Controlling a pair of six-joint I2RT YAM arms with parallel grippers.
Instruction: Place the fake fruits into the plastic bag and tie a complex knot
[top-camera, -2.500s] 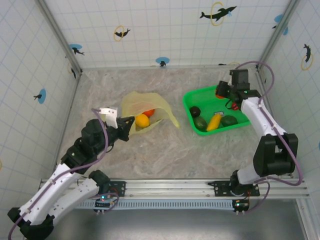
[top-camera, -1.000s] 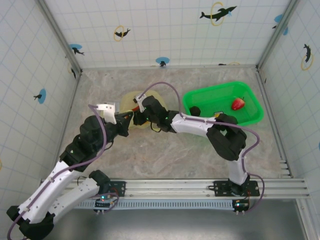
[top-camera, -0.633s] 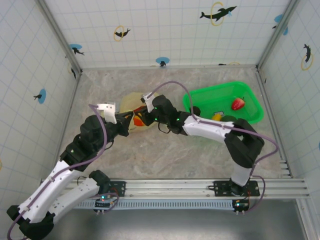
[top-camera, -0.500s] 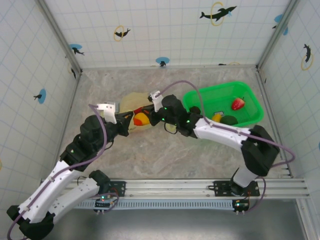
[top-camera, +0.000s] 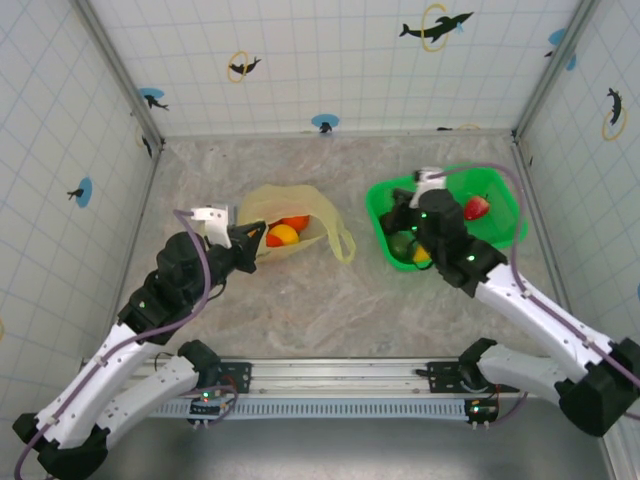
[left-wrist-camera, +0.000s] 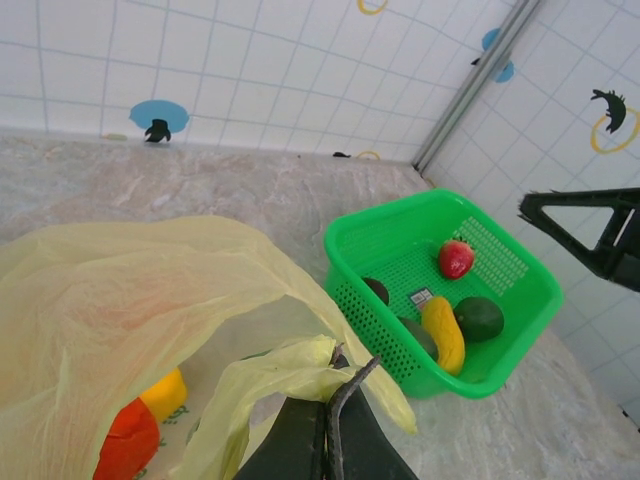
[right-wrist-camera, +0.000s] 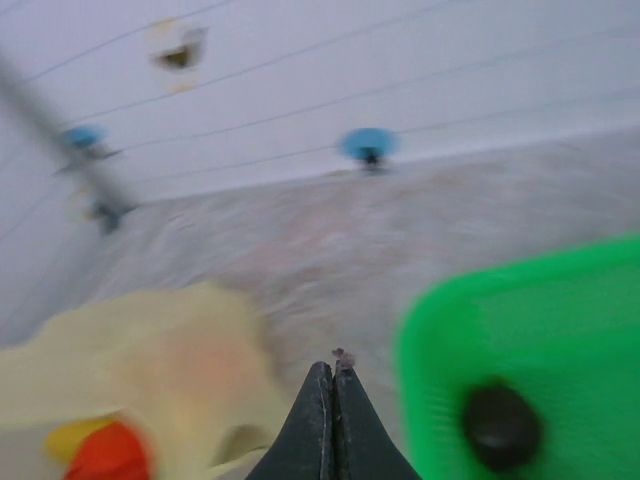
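Note:
The yellow-green plastic bag (top-camera: 300, 212) lies left of centre with its mouth held up. My left gripper (top-camera: 247, 246) is shut on the bag's near edge (left-wrist-camera: 290, 375), its tips (left-wrist-camera: 335, 368) pinching the film. Inside the bag sit an orange-yellow fruit (top-camera: 283, 235) and a red one (top-camera: 296, 222). My right gripper (top-camera: 394, 212) hovers over the left end of the green basket (top-camera: 500, 232), shut with nothing between its jaws (right-wrist-camera: 335, 368). The basket (left-wrist-camera: 345, 285) holds a red fruit (left-wrist-camera: 456, 258), a yellow one (left-wrist-camera: 443, 333), a dark green one (left-wrist-camera: 481, 317) and a near-black one (left-wrist-camera: 376, 290).
Tiled walls with metal corner posts close in the marble table on three sides. One bag handle (top-camera: 343, 243) trails on the table towards the basket. The right wrist view is blurred, with the bag (right-wrist-camera: 150, 350) on its left and the basket (right-wrist-camera: 540, 320) on its right.
The right arm has swung away from the bag's mouth to the basket and closed its jaws. The bag has spread open more. The left gripper keeps its hold.

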